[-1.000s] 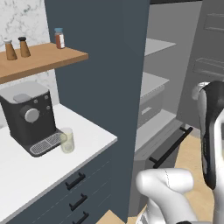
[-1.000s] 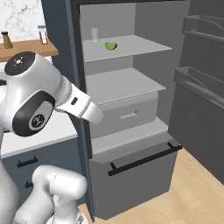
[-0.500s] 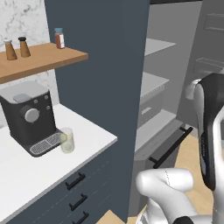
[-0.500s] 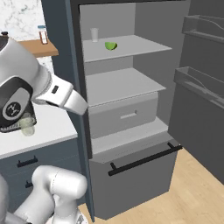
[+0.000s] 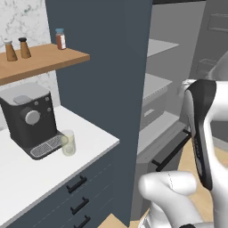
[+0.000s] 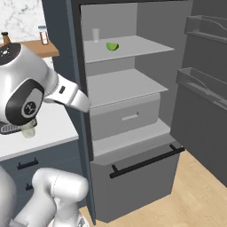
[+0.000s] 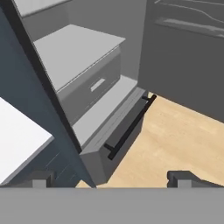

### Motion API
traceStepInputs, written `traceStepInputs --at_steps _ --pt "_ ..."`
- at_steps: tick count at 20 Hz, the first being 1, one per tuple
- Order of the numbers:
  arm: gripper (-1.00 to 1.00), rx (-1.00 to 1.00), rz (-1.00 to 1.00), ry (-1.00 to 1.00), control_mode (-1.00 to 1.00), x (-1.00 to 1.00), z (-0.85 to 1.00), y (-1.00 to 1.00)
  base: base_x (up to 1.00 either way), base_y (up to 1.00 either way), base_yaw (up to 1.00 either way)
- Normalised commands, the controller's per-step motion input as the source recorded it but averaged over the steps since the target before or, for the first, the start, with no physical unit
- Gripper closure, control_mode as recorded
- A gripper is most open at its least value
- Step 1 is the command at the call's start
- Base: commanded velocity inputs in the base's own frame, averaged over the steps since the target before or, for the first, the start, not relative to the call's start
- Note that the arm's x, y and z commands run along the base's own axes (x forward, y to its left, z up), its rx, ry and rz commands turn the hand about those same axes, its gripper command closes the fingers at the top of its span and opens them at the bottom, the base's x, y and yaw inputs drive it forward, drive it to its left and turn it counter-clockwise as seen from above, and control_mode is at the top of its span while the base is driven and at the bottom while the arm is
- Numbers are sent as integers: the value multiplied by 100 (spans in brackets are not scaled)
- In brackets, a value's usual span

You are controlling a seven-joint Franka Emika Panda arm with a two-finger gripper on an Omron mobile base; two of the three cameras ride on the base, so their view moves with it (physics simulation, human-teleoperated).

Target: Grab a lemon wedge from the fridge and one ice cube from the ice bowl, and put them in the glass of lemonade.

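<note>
Right base view showed the lemon wedge (image 6: 112, 46) mid-shelf in the open fridge (image 6: 133, 84); your spread, empty gripper (image 7: 111, 178) needed raising level first.

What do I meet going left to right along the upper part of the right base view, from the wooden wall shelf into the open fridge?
Brown shaker → spice jar → clear empty glass → lemon wedge → fridge door bins.
</note>
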Motion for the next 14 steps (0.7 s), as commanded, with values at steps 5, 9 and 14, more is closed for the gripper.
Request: traceStepInputs --at_steps 5,9,14 --pt "-100 0 0 -3 100 11 -8 0 23 -15 1" --pt "-100 0 0 0 100 0 0 0 49 -71 23" --pt "-100 0 0 0 100 0 0 0 49 -74 37"
